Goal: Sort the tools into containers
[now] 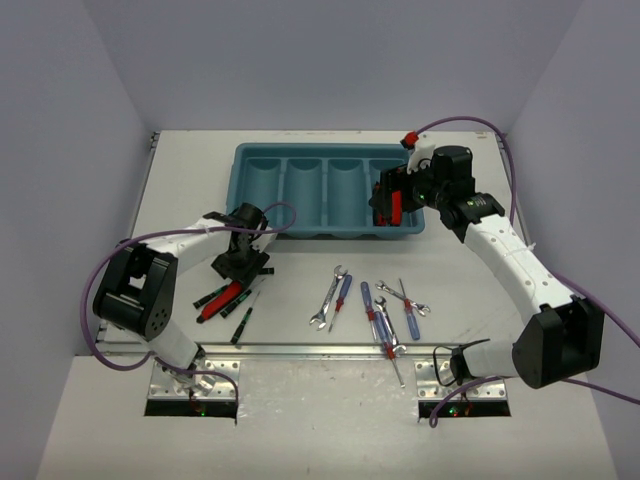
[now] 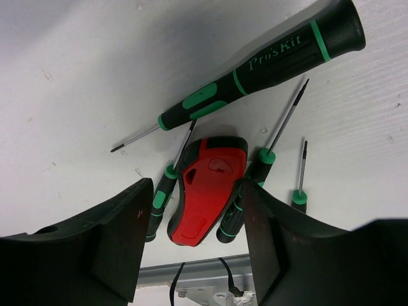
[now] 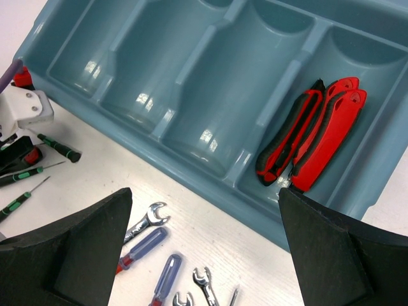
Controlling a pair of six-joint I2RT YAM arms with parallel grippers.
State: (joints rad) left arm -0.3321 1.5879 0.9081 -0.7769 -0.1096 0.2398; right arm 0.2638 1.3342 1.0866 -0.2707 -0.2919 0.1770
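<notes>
Left gripper hangs over the cluster at the table's 8 o'clock, jaws apart on either side of a red utility knife, clamping nothing. Thin precision screwdrivers lie close against that knife on both sides, with a larger one just beyond its tip. Right gripper is spread wide and empty above the 3 o'clock end of the teal tray, where red-and-black utility knives lie in the rightmost compartment; how many I cannot tell.

Sorting looks barely begun. The other three compartments appear bare, and the wrenches and blue-handled screwdrivers sit loose at 6 o'clock, some crossing each other.

Room is tight for the left fingers: closing on the knife could also catch a screwdriver. The table's 9 o'clock edge is near that cluster. Between the tray's front wall and the 6 o'clock tools there is an open strip for travel, and the tray's walls call for a lift over them.
</notes>
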